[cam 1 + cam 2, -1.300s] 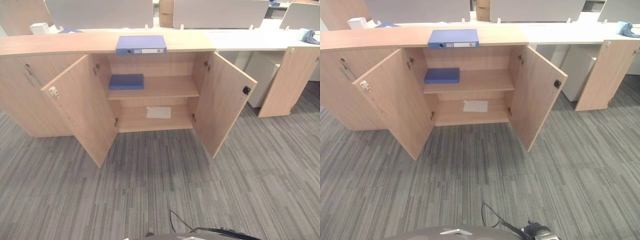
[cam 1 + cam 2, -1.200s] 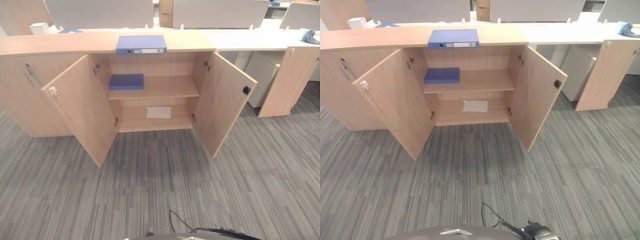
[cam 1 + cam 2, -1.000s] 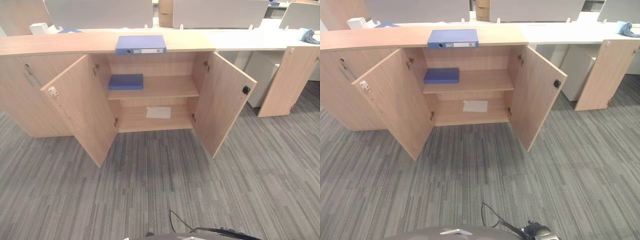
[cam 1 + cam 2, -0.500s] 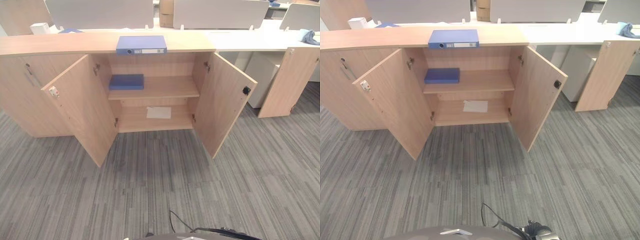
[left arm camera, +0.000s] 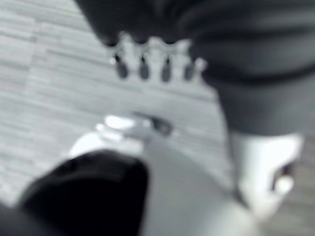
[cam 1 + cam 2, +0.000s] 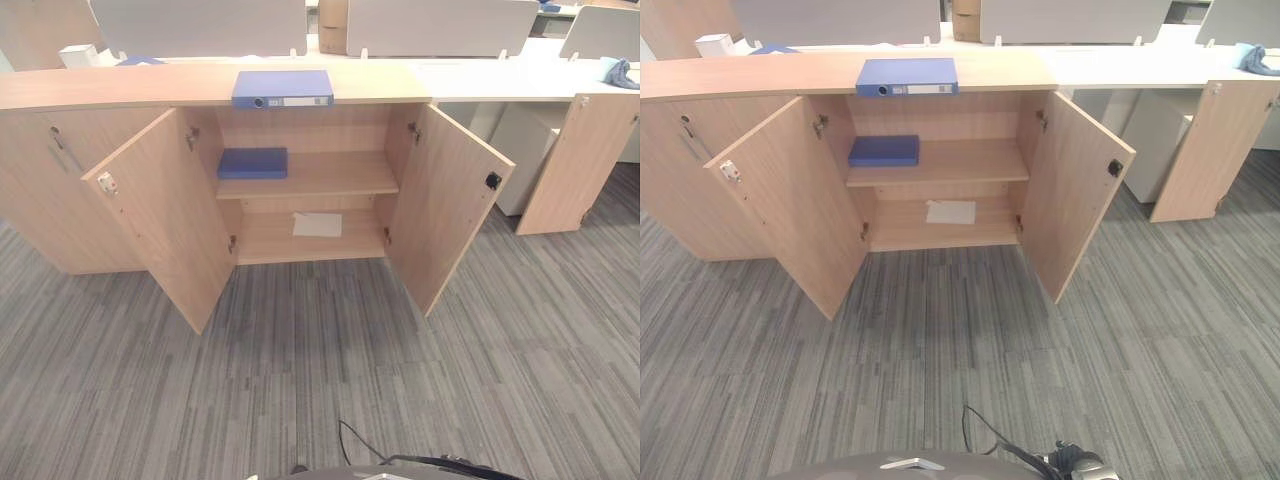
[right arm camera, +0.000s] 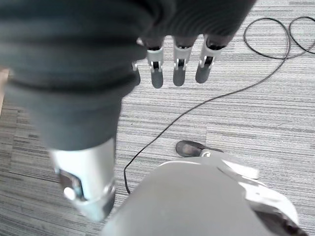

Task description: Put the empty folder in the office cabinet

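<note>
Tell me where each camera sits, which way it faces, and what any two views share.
Left eye view: on the head, looking down at the open office cabinet, the blue folder on its top.
Right eye view: beside it, the same cabinet and folder, plus a blue book on the shelf.
Left wrist view: on the left wrist, facing the carpet past the left hand.
Right wrist view: facing the carpet past the right hand, fingers straight.
Both wrist views share carpet.

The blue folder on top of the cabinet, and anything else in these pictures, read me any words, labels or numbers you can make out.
Blue folder: its spine carries a white label strip, print too small to read.
White sheet on the cabinet's bottom shelf: no legible text.
Blue book on the middle shelf: no visible writing.
Nothing else readable.
</note>
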Motion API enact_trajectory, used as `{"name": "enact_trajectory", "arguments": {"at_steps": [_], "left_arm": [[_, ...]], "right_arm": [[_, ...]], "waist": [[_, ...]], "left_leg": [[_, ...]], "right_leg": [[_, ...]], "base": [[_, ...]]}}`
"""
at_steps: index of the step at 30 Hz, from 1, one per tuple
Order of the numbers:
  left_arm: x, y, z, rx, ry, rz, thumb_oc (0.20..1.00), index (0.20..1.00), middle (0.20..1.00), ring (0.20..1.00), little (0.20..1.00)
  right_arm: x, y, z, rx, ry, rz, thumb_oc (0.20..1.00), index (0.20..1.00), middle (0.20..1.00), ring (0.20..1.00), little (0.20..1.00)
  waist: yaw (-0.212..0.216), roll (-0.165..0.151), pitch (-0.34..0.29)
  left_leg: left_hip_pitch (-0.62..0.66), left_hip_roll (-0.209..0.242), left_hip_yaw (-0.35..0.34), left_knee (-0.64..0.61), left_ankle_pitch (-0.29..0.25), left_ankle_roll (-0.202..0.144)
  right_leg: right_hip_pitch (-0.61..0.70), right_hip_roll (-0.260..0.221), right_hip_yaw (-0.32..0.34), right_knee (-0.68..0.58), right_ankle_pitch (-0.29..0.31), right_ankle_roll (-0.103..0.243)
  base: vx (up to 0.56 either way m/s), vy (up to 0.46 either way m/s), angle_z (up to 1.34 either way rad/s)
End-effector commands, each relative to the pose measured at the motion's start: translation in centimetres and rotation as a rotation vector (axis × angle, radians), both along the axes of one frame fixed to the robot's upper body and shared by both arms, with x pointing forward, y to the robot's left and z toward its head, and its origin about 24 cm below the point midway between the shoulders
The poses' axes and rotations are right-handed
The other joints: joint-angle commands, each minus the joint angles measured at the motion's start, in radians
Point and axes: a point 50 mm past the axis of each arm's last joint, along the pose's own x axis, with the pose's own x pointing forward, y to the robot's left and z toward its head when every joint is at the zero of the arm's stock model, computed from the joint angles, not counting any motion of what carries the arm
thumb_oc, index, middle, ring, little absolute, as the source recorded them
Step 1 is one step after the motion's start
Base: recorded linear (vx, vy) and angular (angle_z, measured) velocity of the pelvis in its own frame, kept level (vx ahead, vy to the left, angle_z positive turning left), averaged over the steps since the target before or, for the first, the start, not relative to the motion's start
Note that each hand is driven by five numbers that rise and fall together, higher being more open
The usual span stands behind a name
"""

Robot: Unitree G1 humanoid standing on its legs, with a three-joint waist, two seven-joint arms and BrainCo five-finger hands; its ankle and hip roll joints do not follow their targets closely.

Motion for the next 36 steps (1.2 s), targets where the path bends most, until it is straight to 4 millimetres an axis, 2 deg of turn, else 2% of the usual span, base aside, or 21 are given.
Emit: {"name": "enact_trajectory", "arguments": {"at_steps": [1,7,11,14,17,18,20,24,25,26,27,29,31,34,36], "left_arm": [[1.1,-0.5,0.0,-0.013,-0.005,-0.015,1.000,1.000,1.000,1.000,1.000],[1.1,-0.5,0.0,-0.006,-0.014,-0.026,1.000,1.000,1.000,1.000,1.000],[2.4,-0.2,0.2,0.034,-0.092,-0.085,1.000,1.000,1.000,1.000,1.000],[3.3,-0.5,0.3,0.020,-0.132,-0.036,1.000,1.000,1.000,1.000,1.000],[4.8,-0.7,0.6,0.023,-0.215,0.065,1.000,1.000,1.000,1.000,1.000],[5.2,-0.5,0.8,0.029,-0.235,0.068,1.000,1.000,1.000,1.000,1.000],[5.0,-0.4,0.7,0.026,-0.232,0.070,1.000,1.000,1.000,1.000,1.000],[3.7,-0.4,0.5,0.030,-0.193,0.061,1.000,1.000,1.000,1.000,1.000],[3.1,-0.3,0.3,0.045,-0.174,0.042,1.000,1.000,1.000,1.000,1.000],[2.8,-0.3,0.2,0.048,-0.167,0.027,1.000,1.000,1.000,1.000,1.000],[2.7,-0.6,0.2,0.041,-0.165,0.017,1.000,1.000,1.000,1.000,1.000],[2.7,-1.0,0.1,0.039,-0.173,-0.021,1.000,1.000,1.000,1.000,1.000],[2.9,-0.9,0.2,0.048,-0.182,-0.030,1.000,1.000,1.000,1.000,1.000],[4.3,-0.2,0.5,0.078,-0.218,-0.031,1.000,1.000,1.000,1.000,1.000],[4.6,0.3,0.6,0.094,-0.229,-0.063,1.000,1.000,1.000,1.000,1.000]], "right_arm": [[1.3,-1.8,0.4,-0.050,-0.023,-0.025,1.000,1.000,1.000,1.000,1.000],[1.6,-2.0,0.5,-0.089,-0.050,0.001,1.000,1.000,1.000,1.000,1.000],[2.5,-2.1,0.8,-0.106,-0.099,0.024,1.000,1.000,1.000,1.000,1.000],[3.0,-2.3,1.0,-0.124,-0.129,0.036,1.000,1.000,1.000,1.000,1.000],[3.6,-2.5,1.3,-0.116,-0.162,0.003,1.000,1.000,1.000,1.000,1.000],[3.7,-2.7,1.4,-0.116,-0.180,-0.006,1.000,1.000,1.000,1.000,1.000],[3.8,-2.9,1.4,-0.120,-0.188,-0.008,1.000,1.000,1.000,1.000,1.000],[3.8,-3.4,1.6,-0.124,-0.203,0.011,1.000,1.000,1.000,1.000,1.000],[3.7,-3.6,1.6,-0.122,-0.200,-0.002,1.000,1.000,1.000,1.000,1.000],[3.5,-3.7,1.6,-0.120,-0.199,-0.008,1.000,1.000,1.000,1.000,1.000],[3.3,-3.9,1.6,-0.117,-0.205,-0.016,1.000,1.000,1.000,1.000,1.000],[3.2,-4.2,1.7,-0.138,-0.239,-0.038,1.000,1.000,1.000,1.000,1.000],[3.4,-4.3,1.8,-0.155,-0.258,-0.009,1.000,1.000,1.000,1.000,1.000],[4.0,-3.9,1.9,-0.178,-0.267,0.102,1.000,1.000,1.000,1.000,1.000],[3.6,-3.6,1.6,-0.163,-0.248,0.095,1.000,1.000,1.000,1.000,1.000]], "waist": [[0.006,-0.001,0.026],[0.005,-0.001,0.031],[0.001,-0.001,0.052],[0.001,-0.006,0.070],[0.018,-0.033,0.117],[0.036,-0.040,0.146],[0.044,-0.032,0.160],[0.061,-0.006,0.172],[0.078,0.006,0.176],[0.085,0.010,0.180],[0.091,0.013,0.186],[0.092,0.026,0.196],[0.090,0.028,0.198],[0.090,0.019,0.181],[0.096,0.011,0.158]], "left_leg": [[0.024,-0.048,0.042,-0.001,-0.117,0.022],[0.023,-0.045,0.041,-0.001,-0.115,0.021],[0.022,-0.040,0.039,0.005,-0.108,0.019],[-0.004,-0.040,0.048,0.071,-0.127,0.019],[-0.117,-0.049,0.078,0.289,-0.171,0.014],[-0.216,-0.034,0.091,0.402,-0.119,-0.012],[-0.254,-0.019,0.098,0.402,-0.082,-0.028],[-0.289,0.007,0.083,0.268,0.012,-0.051],[-0.326,0.020,0.061,0.176,0.078,-0.065],[-0.349,0.034,0.058,0.141,0.117,-0.076],[-0.382,0.053,0.068,0.105,0.144,-0.090],[-0.426,0.078,0.083,0.090,0.162,-0.103],[-0.429,0.083,0.082,0.111,0.157,-0.102],[-0.396,0.074,0.120,0.154,0.089,-0.062],[-0.364,0.046,0.111,0.164,0.046,-0.040]], "right_leg": [[-0.018,0.000,-0.038,-0.001,0.021,0.063],[-0.017,0.004,-0.039,0.000,0.018,0.059],[-0.027,0.013,-0.033,0.011,0.010,0.048],[-0.038,0.007,-0.040,0.026,0.004,0.037],[-0.040,-0.017,-0.059,0.040,0.012,0.021],[-0.026,-0.019,-0.057,0.038,0.016,0.015],[-0.015,-0.011,-0.053,0.037,0.012,0.016],[0.013,0.016,-0.029,0.038,-0.010,0.015],[0.039,0.026,-0.015,0.035,-0.020,0.010],[0.053,0.028,-0.011,0.037,-0.026,0.006],[0.072,0.025,-0.010,0.047,-0.042,0.003],[0.095,0.023,-0.002,0.074,-0.075,0.001],[0.099,0.019,0.008,0.087,-0.091,0.002],[0.134,-0.014,0.034,0.110,-0.139,0.020],[0.169,-0.038,0.039,0.144,-0.162,0.038]], "base": [[0.01,-0.032,0.00],[0.02,-0.041,0.00],[0.01,-0.087,0.01],[-0.02,-0.065,0.06],[-0.06,-0.119,0.08],[-0.04,-0.111,0.16],[0.06,-0.040,0.19],[0.19,0.035,0.01],[0.34,0.069,-0.02],[0.42,0.092,0.02],[0.38,0.097,0.04],[0.38,0.122,0.02],[0.26,0.121,-0.21],[0.35,0.173,-0.87],[0.43,0.171,-0.88]]}}
